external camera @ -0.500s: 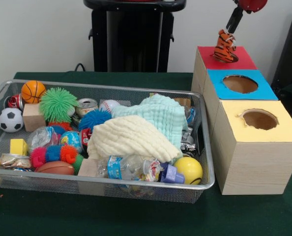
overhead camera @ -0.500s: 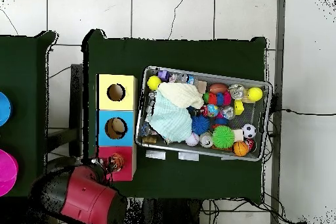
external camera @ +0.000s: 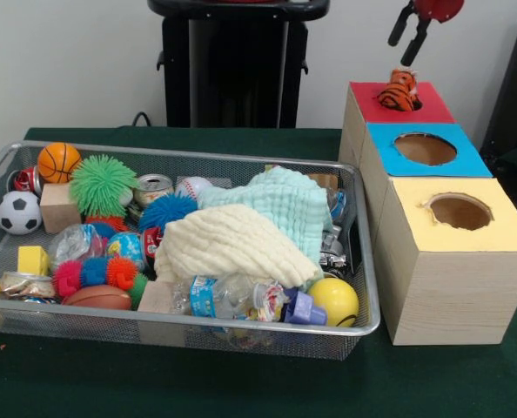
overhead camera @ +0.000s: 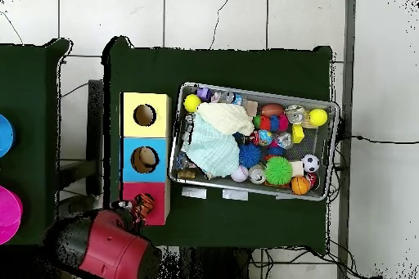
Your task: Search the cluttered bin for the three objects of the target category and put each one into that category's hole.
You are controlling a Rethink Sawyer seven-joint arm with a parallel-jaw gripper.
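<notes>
The orange tiger plush (external camera: 399,90) sits in the hole of the red-topped box (external camera: 372,103), sticking up above the rim. My gripper (external camera: 405,42) hangs open and empty just above it, apart from the toy. In the overhead view the tiger (overhead camera: 144,204) lies on the red top (overhead camera: 132,193), with my red arm (overhead camera: 106,247) beside it. The silver wire bin (external camera: 369,261) stands next to the boxes, full of clutter. No other plush animal shows in the bin; a cream cloth (external camera: 232,244) and a mint cloth (external camera: 285,200) cover its middle.
The blue-topped box (external camera: 467,158) and yellow-topped box (external camera: 506,228) stand in a row with the red one. The bin (overhead camera: 254,187) holds spiky balls (external camera: 102,185), a soccer ball (external camera: 18,212), a basketball (external camera: 58,161), cans, bottles and a yellow ball (external camera: 335,300). The black pedestal (external camera: 232,70) stands behind.
</notes>
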